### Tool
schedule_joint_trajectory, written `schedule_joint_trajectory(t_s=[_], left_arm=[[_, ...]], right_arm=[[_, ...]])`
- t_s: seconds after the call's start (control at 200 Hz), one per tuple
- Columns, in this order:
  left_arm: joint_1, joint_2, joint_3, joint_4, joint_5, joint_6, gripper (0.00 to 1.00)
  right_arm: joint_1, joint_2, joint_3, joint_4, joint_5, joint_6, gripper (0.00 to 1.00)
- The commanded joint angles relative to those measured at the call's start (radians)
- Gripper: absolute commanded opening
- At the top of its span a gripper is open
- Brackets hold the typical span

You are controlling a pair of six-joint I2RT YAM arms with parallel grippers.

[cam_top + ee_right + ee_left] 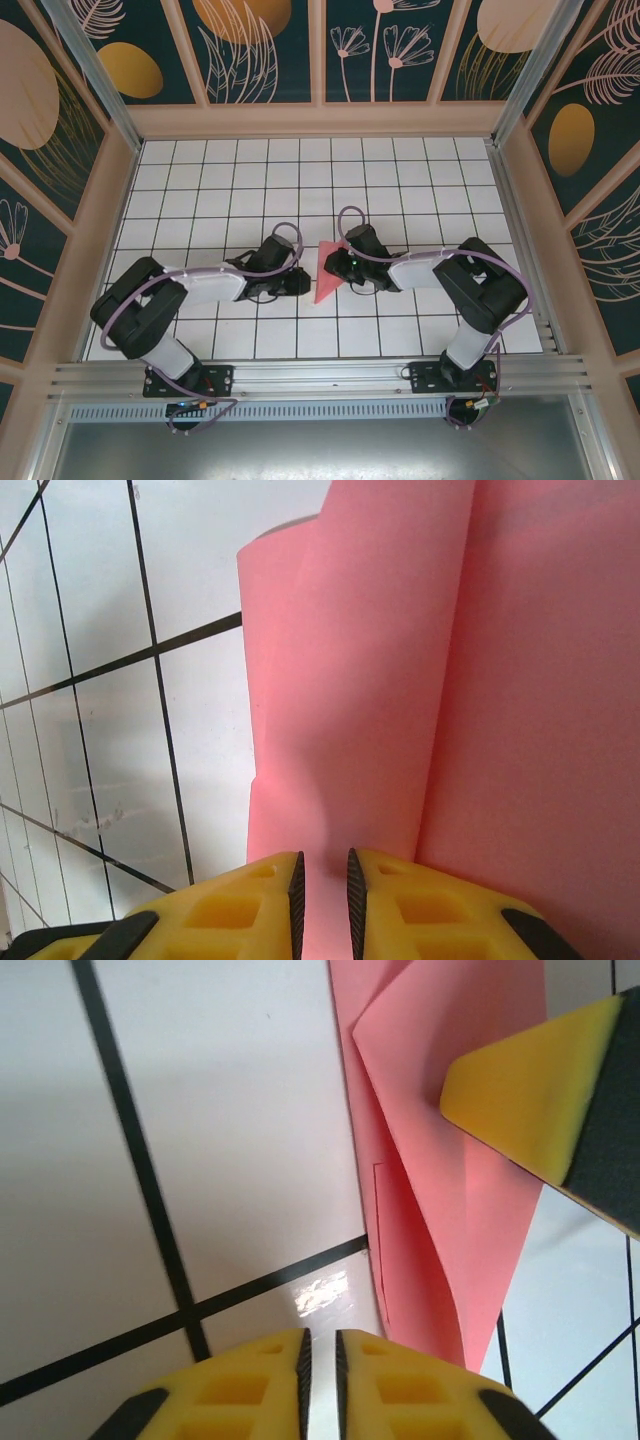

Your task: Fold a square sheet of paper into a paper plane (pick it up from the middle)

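You are in mid-fold: the pink sheet of paper (327, 275), folded to a point, lies on the bench (250, 180) between both arms, right jaws almost clenched upon it, left jaws slightly open and empty beside it, so next you probably must catch its edge.

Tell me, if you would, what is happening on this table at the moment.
The pink paper is partway through being folded: it lies mid-table and already tapers to a point. The right gripper, nearly shut, is down on the paper; I cannot tell whether it pinches or only presses it. The left gripper, slightly open and empty, sits over the white tiled table beside the paper's edge.
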Motion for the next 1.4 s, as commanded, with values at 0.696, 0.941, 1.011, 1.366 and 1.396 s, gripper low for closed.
schedule_joint_trajectory(t_s=[0.696,0.941,1.011,1.366,1.396], left_arm=[[0.001,0.07,-0.017,0.307,0.319,-0.116,0.14],[0.001,0.103,0.019,0.222,0.284,-0.06,0.16],[0.002,0.111,0.032,0.191,0.259,-0.043,0.17],[0.001,0.14,-0.004,0.171,0.222,-0.029,0.16],[0.001,0.139,-0.008,0.168,0.218,-0.026,0.16]], right_arm=[[0.004,0.06,0.0,-0.103,0.052,0.009,0.23],[0.003,0.062,0.005,-0.109,0.049,0.003,0.23],[0.003,0.063,0.007,-0.109,0.047,0.003,0.23],[0.002,0.065,0.007,-0.114,0.046,0.0,0.23],[0.003,0.065,0.005,-0.115,0.046,0.0,0.24]])
